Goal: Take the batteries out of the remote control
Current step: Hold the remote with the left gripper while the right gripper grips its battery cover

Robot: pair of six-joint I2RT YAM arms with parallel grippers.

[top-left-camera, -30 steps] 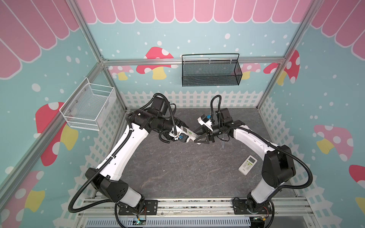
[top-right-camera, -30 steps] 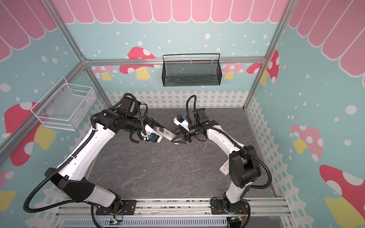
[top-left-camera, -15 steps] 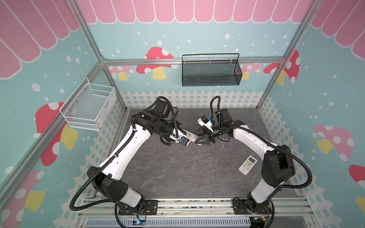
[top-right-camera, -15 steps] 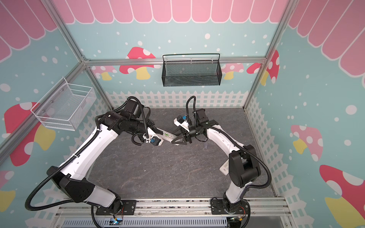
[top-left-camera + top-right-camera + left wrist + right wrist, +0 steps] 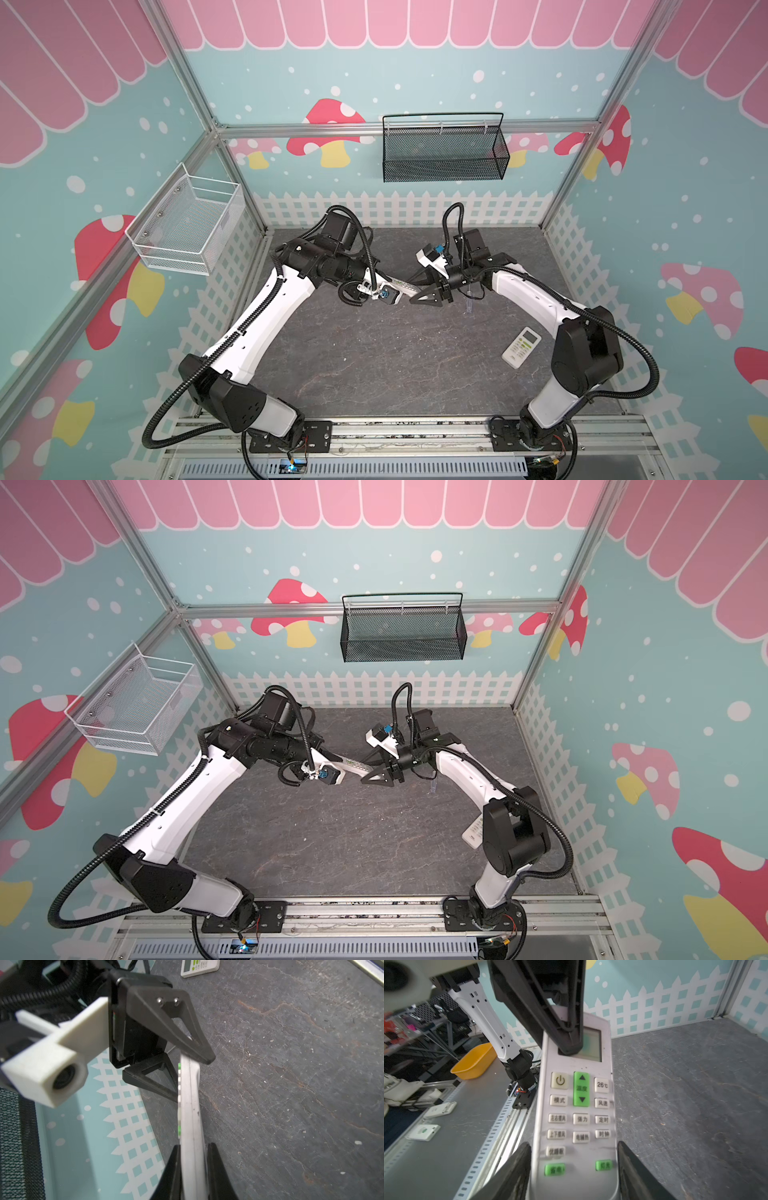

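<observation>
A white remote control (image 5: 406,286) (image 5: 356,766) with green buttons hangs above the dark mat between both arms. My left gripper (image 5: 395,284) (image 5: 193,1146) is shut on its display end, one finger (image 5: 560,1012) pressed on the screen and the other on the back. My right gripper (image 5: 410,290) (image 5: 573,1144) straddles the remote control's (image 5: 581,1118) button end, open, with a thin gap along each side edge. The remote control's back faces away from both wrist views. The batteries are hidden.
A second white remote (image 5: 521,347) (image 5: 199,966) lies on the mat at the front right, near the right arm's base. A clear-handled screwdriver (image 5: 468,301) lies under the right forearm. A black mesh basket (image 5: 442,149) and a white wire basket (image 5: 187,226) hang on the walls.
My left gripper has closed onto the remote control's display end. The right jaws have widened off its sides. The remote control has tilted, its button face now nearly edge-on to the external views.
</observation>
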